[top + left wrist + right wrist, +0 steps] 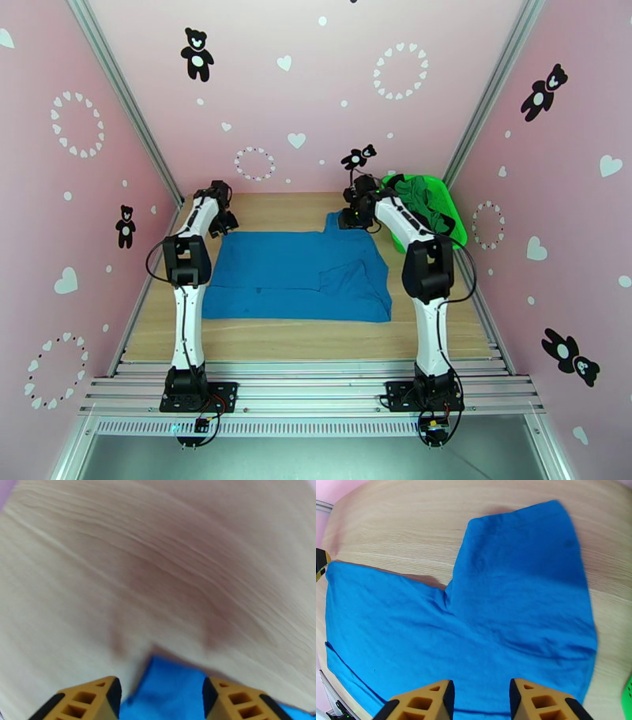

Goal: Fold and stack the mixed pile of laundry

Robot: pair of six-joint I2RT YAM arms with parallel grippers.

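Blue cloth, the T-shirt lies spread flat on the bench between the arms. It looks soft, light and limp, so it should sag unless lifted by corners or hems. The left gripper stands apart astride its far left corner, and the right gripper stands apart over the cloth beside the sleeve. Neither is clamped, and the green garment sits in the basket.

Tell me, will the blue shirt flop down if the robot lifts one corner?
Probably floppy: the blue shirt lies flat with soft wrinkles and a folded flap, so it would likely droop. It looks thin, so probably light. Pushed, it may bunch up on the wooden table.
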